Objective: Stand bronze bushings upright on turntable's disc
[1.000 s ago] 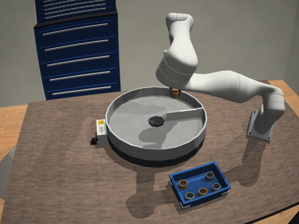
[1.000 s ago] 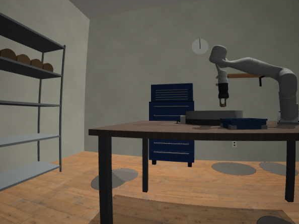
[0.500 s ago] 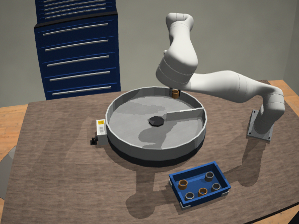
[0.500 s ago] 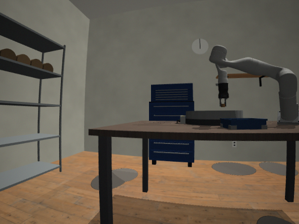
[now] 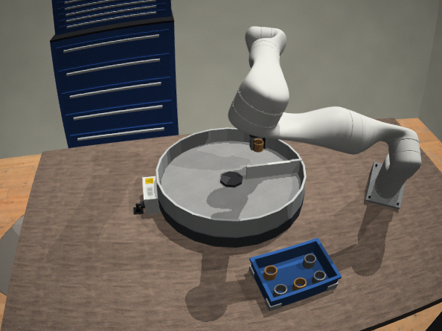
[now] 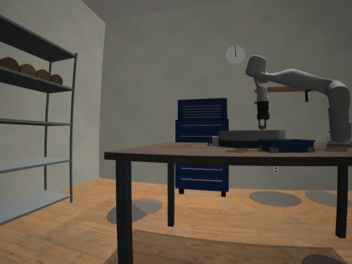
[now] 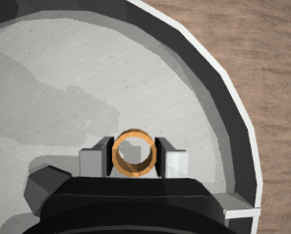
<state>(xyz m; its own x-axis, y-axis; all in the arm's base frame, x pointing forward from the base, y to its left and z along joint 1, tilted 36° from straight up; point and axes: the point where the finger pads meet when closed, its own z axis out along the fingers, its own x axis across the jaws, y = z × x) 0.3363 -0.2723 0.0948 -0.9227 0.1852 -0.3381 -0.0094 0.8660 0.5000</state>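
While I hold one bronze bushing (image 5: 258, 145) (image 6: 262, 127) (image 7: 116, 161) upright above the turntable's disc (image 5: 193, 189) (image 7: 147, 88), my gripper (image 5: 258, 144) (image 6: 262, 126) (image 7: 134, 150) is closed firmly on its sides. I judge it stiff, smallish but dense, perhaps slippery; gripping opposite sides of the outer wall suits it, leaving the lower end free to land flat. The blue crate (image 5: 289, 247) (image 6: 287, 146) contains two more bronze bushings and three steel ones, the latter to be left.

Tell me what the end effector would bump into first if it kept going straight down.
Probably the turntable's disc, met first by the bronze bushing it holds; the exact gap is hard to judge.
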